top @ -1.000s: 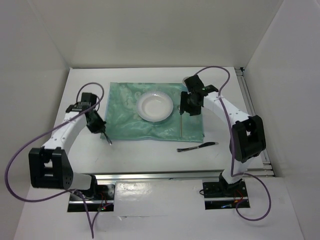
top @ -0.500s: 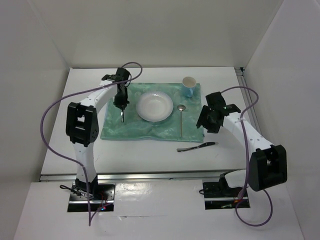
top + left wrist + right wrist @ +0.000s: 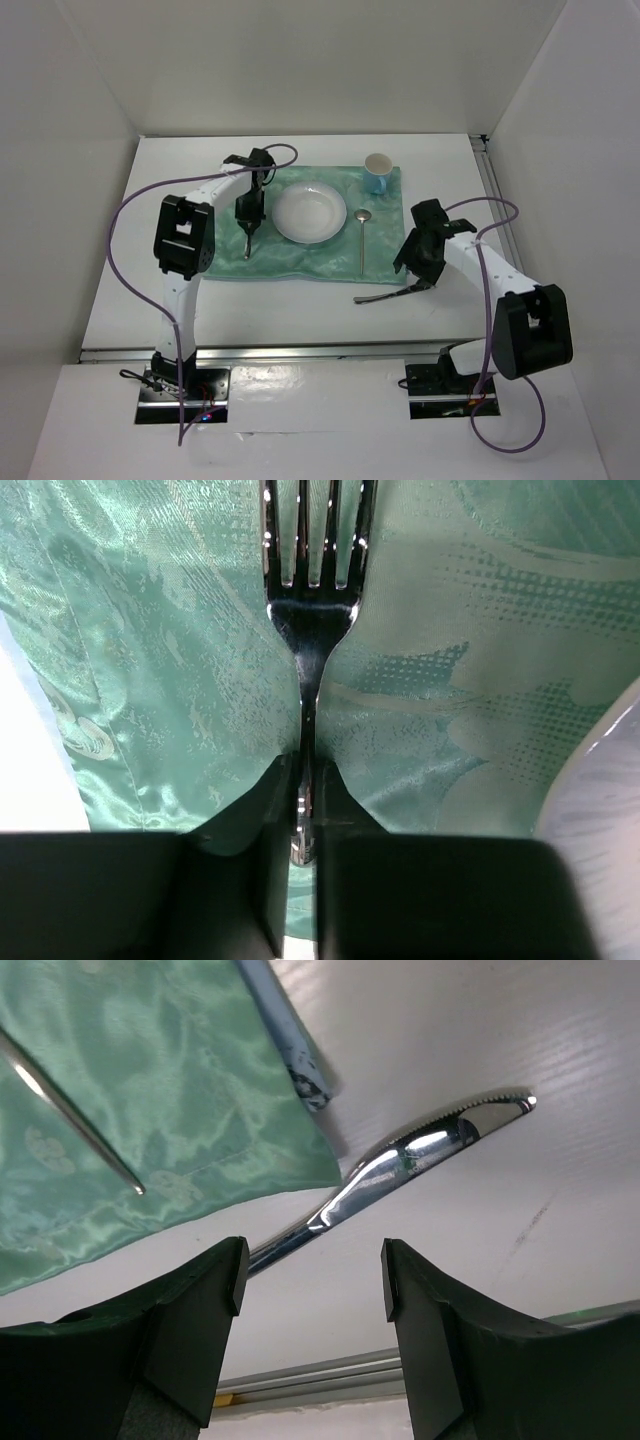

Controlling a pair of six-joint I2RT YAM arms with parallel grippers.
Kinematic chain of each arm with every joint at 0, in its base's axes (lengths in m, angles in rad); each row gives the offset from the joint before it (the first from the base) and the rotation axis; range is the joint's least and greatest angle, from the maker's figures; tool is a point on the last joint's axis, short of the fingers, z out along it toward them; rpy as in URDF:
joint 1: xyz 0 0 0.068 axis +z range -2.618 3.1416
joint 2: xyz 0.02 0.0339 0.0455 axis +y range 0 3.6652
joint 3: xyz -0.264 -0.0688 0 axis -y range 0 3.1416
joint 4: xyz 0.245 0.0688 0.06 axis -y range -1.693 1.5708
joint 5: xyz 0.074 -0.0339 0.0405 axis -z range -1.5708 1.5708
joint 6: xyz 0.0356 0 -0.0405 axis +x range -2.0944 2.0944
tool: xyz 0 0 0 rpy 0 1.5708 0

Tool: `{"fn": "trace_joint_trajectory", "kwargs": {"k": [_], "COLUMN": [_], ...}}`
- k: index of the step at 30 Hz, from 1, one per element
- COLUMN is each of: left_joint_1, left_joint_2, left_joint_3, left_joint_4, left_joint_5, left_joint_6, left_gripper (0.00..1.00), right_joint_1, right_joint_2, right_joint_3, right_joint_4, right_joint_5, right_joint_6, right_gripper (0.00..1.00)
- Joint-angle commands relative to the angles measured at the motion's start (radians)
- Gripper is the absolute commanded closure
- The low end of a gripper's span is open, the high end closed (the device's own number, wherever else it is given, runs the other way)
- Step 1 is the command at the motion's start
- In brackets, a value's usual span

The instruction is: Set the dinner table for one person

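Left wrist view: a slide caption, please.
Left gripper grips a fork by its handle over the green mat.

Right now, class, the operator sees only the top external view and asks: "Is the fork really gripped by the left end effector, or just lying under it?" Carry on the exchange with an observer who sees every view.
Observer: Gripped. The left wrist view shows the left end effector pinching the handle of the fork, tines pointing away over the green mat.
Operator: Has the right one got the knife?
Observer: No. The right end effector is open; the knife lies on the table, its handle running toward one fingertip.
Operator: Anything about the blade?
Observer: The right wrist view shows fine serrations along one edge near the tip.
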Motion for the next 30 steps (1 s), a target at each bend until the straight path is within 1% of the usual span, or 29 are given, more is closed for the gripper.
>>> {"fn": "trace_joint_trajectory", "kwargs": {"k": [1, 5, 6, 9, 11, 13, 15, 18, 20, 22, 23, 24, 29, 30], "left_joint_1": [0.001, 0.001, 0.001, 0.001, 0.001, 0.001, 0.001, 0.001, 0.001, 0.001, 0.001, 0.001, 0.001, 0.001], "left_joint_2": [-0.003, -0.032, -0.044, -0.105, -0.142, -0.211, -0.298, -0.372, -0.411, -0.42, -0.42, -0.42, -0.429, -0.429], "left_joint_3": [0.022, 0.001, 0.0, -0.01, -0.02, -0.055, -0.108, -0.153, -0.164, -0.164, -0.155, -0.155, -0.164, -0.164], "left_joint_4": [-0.021, -0.021, -0.021, -0.021, -0.03, -0.03, -0.001, 0.013, 0.013, 0.013, 0.003, 0.002, 0.012, 0.012], "left_joint_5": [-0.005, -0.005, -0.005, 0.004, 0.013, 0.013, 0.004, 0.015, 0.015, 0.015, 0.015, 0.015, 0.015, 0.015], "left_joint_6": [0.032, 0.032, 0.032, 0.032, 0.022, -0.001, -0.023, -0.046, -0.046, -0.046, -0.046, -0.046, -0.055, -0.055], "left_gripper": [0.71, 0.47, 0.37, 0.23, 0.23, 0.23, 0.23, 0.23, 0.23, 0.24, 0.24, 0.24, 0.24, 0.24], "right_joint_1": [-0.007, -0.007, 0.011, 0.049, 0.072, 0.095, 0.104, 0.105, 0.114, 0.137, 0.137, 0.15, 0.206, 0.206], "right_joint_2": [0.023, 0.023, 0.023, 0.032, 0.032, 0.043, 0.072, 0.095, 0.109, 0.133, 0.155, 0.167, 0.239, 0.248], "right_joint_3": [-0.036, -0.082, -0.092, -0.101, -0.101, -0.101, -0.101, -0.113, -0.113, -0.113, -0.103, -0.102, -0.064, -0.064], "right_joint_4": [-0.003, 0.019, 0.029, 0.04, 0.058, 0.059, 0.059, 0.092, 0.115, 0.129, 0.129, 0.129, 0.062, 0.062], "right_joint_5": [0.011, -0.023, -0.023, -0.032, -0.032, -0.032, -0.023, -0.032, -0.05, -0.05, -0.05, -0.04, 0.034, 0.034], "right_joint_6": [0.093, 0.116, 0.127, 0.161, 0.194, 0.219, 0.248, 0.273, 0.287, 0.313, 0.323, 0.345, 0.44, 0.477], "right_gripper": [0.33, 0.34, 0.34, 0.34, 0.34, 0.34, 0.34, 0.34, 0.36, 0.39, 0.39, 0.42, 0.49, 0.49]}}
